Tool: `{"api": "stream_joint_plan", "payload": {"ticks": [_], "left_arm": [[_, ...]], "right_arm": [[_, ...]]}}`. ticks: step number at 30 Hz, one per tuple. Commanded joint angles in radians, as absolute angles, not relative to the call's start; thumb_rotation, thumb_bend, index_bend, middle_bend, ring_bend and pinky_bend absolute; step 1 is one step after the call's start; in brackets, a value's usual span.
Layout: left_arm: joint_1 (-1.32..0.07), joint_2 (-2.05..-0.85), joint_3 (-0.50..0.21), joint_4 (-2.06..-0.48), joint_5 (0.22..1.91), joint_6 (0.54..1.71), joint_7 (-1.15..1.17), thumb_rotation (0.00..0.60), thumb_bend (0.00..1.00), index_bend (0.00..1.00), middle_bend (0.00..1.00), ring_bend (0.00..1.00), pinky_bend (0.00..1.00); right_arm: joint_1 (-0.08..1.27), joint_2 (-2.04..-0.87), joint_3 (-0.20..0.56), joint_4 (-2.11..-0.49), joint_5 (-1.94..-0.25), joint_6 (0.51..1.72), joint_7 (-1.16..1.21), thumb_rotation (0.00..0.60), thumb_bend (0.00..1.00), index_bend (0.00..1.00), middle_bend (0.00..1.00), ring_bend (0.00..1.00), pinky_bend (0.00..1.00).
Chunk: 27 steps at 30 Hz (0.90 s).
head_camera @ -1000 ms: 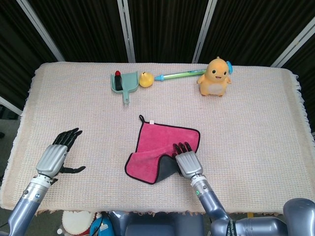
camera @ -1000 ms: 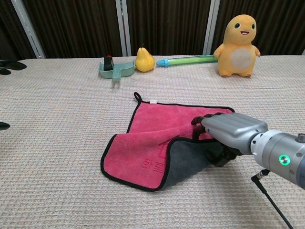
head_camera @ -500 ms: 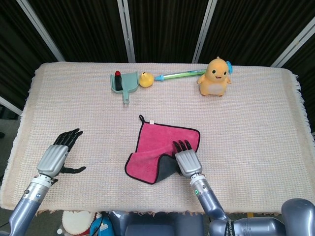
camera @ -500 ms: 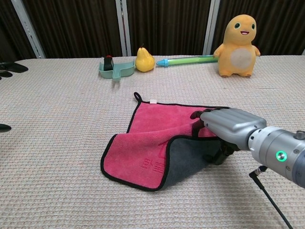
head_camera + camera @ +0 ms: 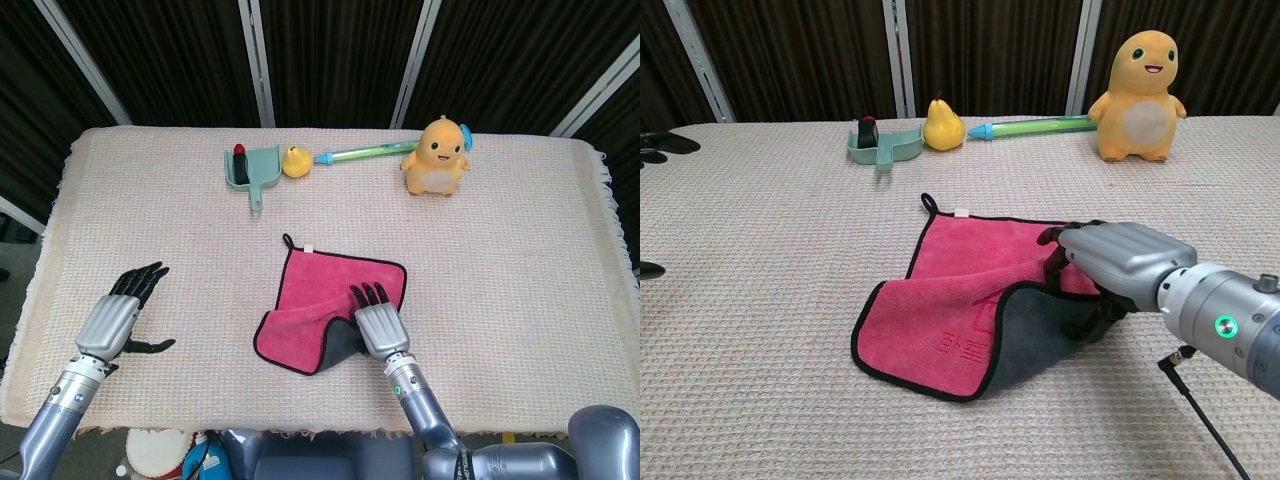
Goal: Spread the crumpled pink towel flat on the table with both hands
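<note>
Towel (image 5: 335, 290) lies mid-counter (image 5: 520, 250), toward the near edge; far half flat, near-right corner folded over so the grey underside (image 5: 1040, 335) shows. Soft, thin, light cloth w/ black piping: it'll drape and drag, prob. bunch if pushed, and slide a bit on the woven cover. Best hold, I'd say, is a pinch at the folded corner's edge, w/ the other hand pinning the opposite side.

R hand (image 5: 378, 325) sits on the towel at the fold; fingers (image 5: 368, 294) lie out over the pink. Chest view shows what head view can't: fingers (image 5: 1085, 320) curled down under the palm at the raised grey flap. Whether cloth is actually pinched, can't tell.

L hand (image 5: 115, 318) hovers over the counter well left of the towel, released, fingers apart, holding nothing. Chest view catches only dark bits at its left border; head view shows the whole hand.
</note>
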<state>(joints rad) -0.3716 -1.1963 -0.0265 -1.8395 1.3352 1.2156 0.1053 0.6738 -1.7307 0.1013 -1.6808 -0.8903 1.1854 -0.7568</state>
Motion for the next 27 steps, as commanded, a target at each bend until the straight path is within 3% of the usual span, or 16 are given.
{"api": "stream_joint_plan", "payload": {"ticks": [1, 10, 27], "left_arm": [[-0.371, -1.197, -0.028, -1.838, 1.333, 1.214, 0.105, 0.6, 0.06, 0.0, 0.0, 0.0, 0.0], [-0.369, -1.2, -0.031, -1.838, 1.333, 1.208, 0.111, 0.6, 0.06, 0.0, 0.0, 0.0, 0.0], [-0.364, -1.211, -0.029, -1.842, 1.338, 1.204, 0.14, 0.6, 0.06, 0.0, 0.0, 0.0, 0.0]], "right_arm": [[0.669, -1.73, 0.099, -1.68, -0.898, 1.188, -0.748, 0.6, 0.35, 0.61, 0.13, 0.0, 0.0], [0.657, -1.709, 0.087, -1.697, -0.926, 1.186, -0.73, 0.6, 0.47, 0.62, 0.14, 0.0, 0.0], [0.578, -1.579, -0.005, -1.823, -1.01, 1.208, -0.659, 0.6, 0.47, 0.62, 0.14, 0.0, 0.0]]}}
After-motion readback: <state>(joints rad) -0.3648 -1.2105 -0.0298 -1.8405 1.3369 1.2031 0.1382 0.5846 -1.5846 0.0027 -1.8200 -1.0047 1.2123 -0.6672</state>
